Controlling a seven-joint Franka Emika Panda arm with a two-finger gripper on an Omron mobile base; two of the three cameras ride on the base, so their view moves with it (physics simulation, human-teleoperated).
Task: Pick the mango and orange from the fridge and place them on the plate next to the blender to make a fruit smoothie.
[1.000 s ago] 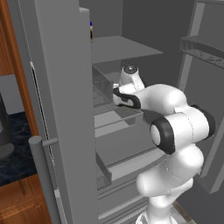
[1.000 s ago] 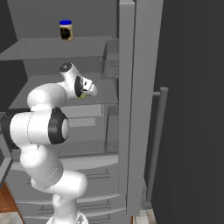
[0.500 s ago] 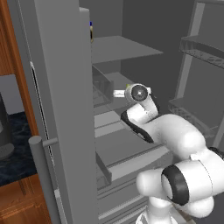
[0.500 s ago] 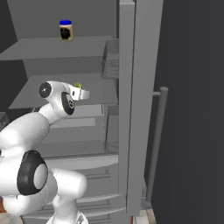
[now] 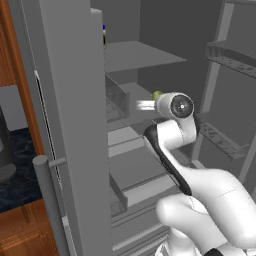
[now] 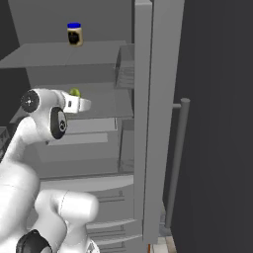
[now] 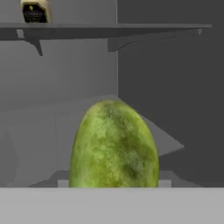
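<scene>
so the white arm is reaching into the tall plain grey fridge (image 5: 75, 125) with its doors swung open, and the claw (image 6: 75, 95) is clenched on the yellow-green oval mango (image 7: 114, 146). in the hand view the mango stands upright right in front of the camera, mottled green skin, lower end cut off by the bottom of the picture, so you can't see the finger tips on it. from the left base view you just catch a little green bit of the mango (image 5: 157, 94) poking out behind the round white wrist, up in the air in front of the grey middle shelf (image 5: 125, 135), not resting on it. same from the right side, a small green bump (image 6: 74, 92) above the hand. up on the top shelf (image 6: 64, 53) there's a small blue-lidded jar with a dark label (image 6: 74, 34), well apart from the claw, also visible top left in the hand view (image 7: 35, 11). brown wooden cabinet (image 5: 15, 50) sits left of the fridge door with its long bar handle (image 5: 47, 200).
</scene>
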